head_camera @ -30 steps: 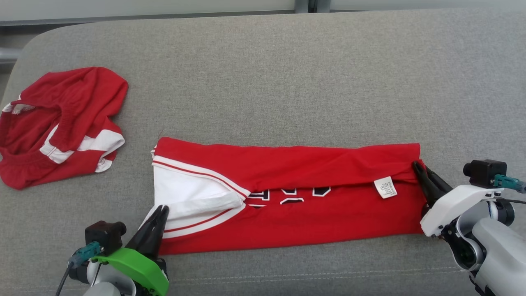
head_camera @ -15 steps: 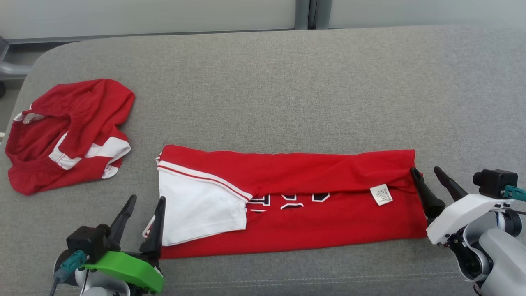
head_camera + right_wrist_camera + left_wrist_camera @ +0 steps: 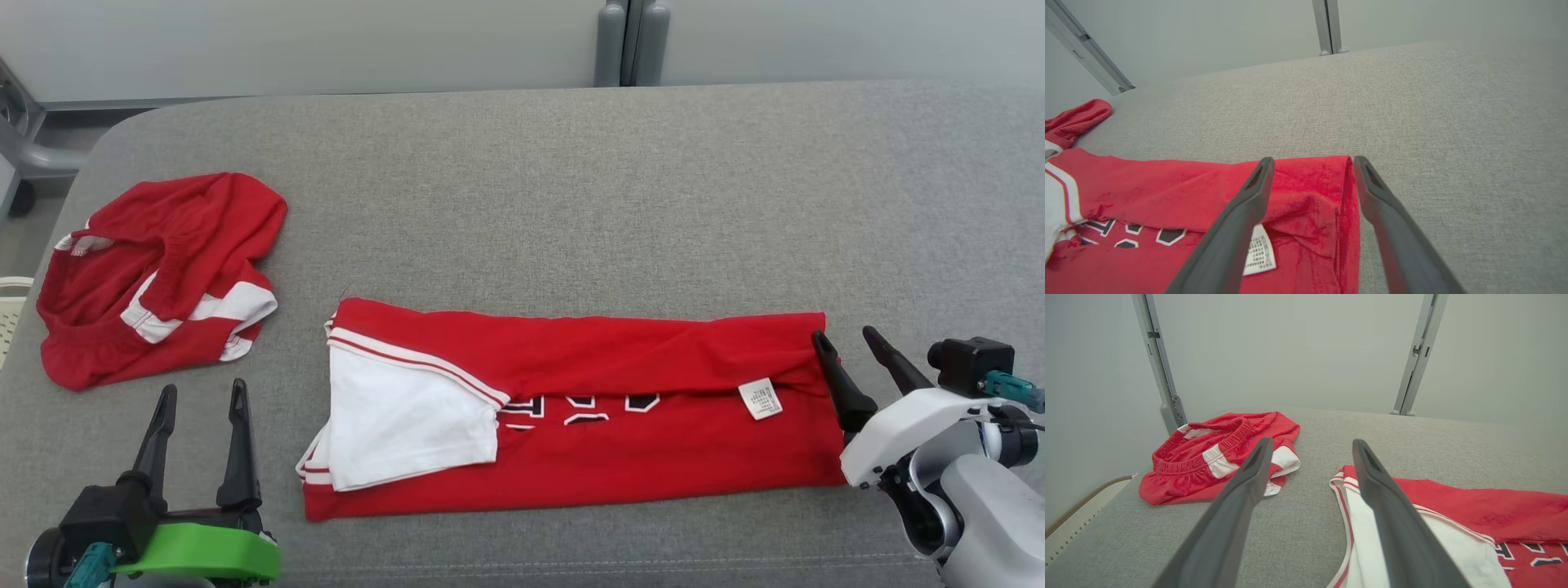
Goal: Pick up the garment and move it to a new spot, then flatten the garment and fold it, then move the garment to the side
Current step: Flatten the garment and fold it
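Observation:
The garment is a red jersey with a white side panel, dark lettering and a white label. It lies folded into a long strip across the middle of the grey cushion. My left gripper is open above the cushion, left of the garment's white end and apart from it. In the left wrist view its gripper holds nothing, and the garment lies to the right. My right gripper is open at the garment's right end. In the right wrist view the gripper straddles the garment at its edge without pinching it.
A crumpled pair of red shorts with white stripes lies at the cushion's far left, also seen as shorts ahead of the left fingers. Bare grey cushion stretches behind and right of the garment. A pale wall with a grey post stands behind.
Both grippers opened and let go of the garment's ends. The white flap dropped flat. The left gripper drew back to the left, clear of the cloth. The head camera also shifted.

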You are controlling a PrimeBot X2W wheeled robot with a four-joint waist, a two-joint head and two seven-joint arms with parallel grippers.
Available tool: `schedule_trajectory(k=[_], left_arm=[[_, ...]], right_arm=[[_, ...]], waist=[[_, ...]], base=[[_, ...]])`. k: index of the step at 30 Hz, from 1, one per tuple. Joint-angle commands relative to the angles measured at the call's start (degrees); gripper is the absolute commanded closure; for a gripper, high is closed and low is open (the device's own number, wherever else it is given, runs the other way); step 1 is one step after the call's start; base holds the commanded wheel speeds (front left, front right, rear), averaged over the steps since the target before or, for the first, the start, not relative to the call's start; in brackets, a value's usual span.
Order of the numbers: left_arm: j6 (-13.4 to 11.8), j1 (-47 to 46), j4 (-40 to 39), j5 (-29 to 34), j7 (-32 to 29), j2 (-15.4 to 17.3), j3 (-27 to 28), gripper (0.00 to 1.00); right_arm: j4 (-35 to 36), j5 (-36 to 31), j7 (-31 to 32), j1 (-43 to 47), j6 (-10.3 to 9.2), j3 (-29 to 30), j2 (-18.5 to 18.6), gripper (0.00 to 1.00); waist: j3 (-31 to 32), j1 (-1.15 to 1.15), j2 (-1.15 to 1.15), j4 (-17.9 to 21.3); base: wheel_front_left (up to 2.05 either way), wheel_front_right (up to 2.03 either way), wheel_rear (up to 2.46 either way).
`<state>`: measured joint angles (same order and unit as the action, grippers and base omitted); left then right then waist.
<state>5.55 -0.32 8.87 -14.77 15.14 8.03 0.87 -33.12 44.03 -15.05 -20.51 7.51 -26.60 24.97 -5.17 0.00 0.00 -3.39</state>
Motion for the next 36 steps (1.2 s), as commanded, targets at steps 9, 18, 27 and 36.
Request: schedule_trajectory(k=[9,18,27,36], left_arm=[[1.2,3.2,-2.2,2.9,0.0,-2.6,4.1,0.00],[1.8,3.5,-2.2,4.5,0.0,-3.6,4.9,0.00],[1.9,3.4,-1.9,4.8,0.0,-4.2,5.7,0.00],[1.9,3.1,-1.8,4.8,0.0,-4.5,5.6,0.00]], right_arm=[[-6.1,-6.1,-0.1,-1.9,-0.05,6.1,-4.1,0.00],[-17.7,-8.9,4.2,-6.4,-0.05,6.7,-8.0,0.00],[-24.6,-10.3,7.8,-8.6,-0.05,6.6,-9.4,0.00],[-28.4,-10.1,10.7,-9.6,-0.05,6.4,-10.8,0.00]], waist=[[1.1,0.00,0.00,-0.9],[1.3,0.00,0.00,-2.1],[0.8,0.00,0.00,-2.5],[0.5,0.00,0.00,-2.4]], base=[[0.00,0.00,0.00],[0.00,0.00,0.00],[0.00,0.00,0.00],[0.00,0.00,0.00]])
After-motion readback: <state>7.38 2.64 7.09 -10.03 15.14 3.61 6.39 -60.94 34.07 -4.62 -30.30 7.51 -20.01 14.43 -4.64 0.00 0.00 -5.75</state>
